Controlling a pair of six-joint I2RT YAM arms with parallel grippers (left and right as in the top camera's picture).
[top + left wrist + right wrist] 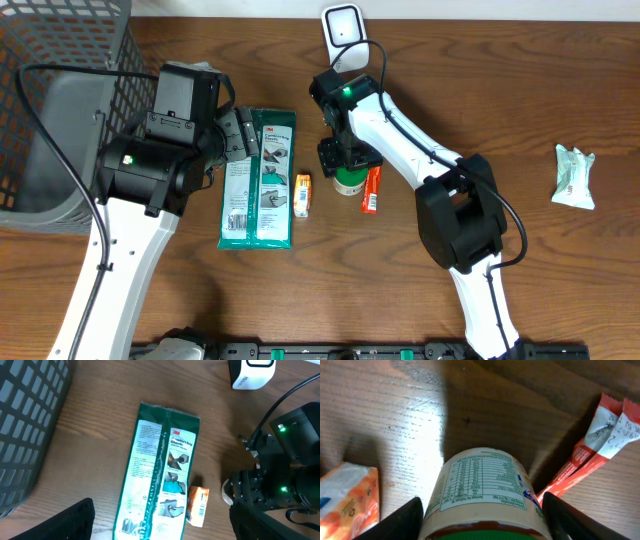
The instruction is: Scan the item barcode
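Green pack (159,475): 3M Comfort Grip Gloves; jar (485,485): nutrition panel.

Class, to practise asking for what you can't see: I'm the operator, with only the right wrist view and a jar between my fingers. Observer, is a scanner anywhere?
Observer: Yes, a white scanner stands at the far table edge, just beyond the jar.
Operator: Anything lying past the orange box?
Observer: A green glove packet, flat, with the open left gripper over its far end.
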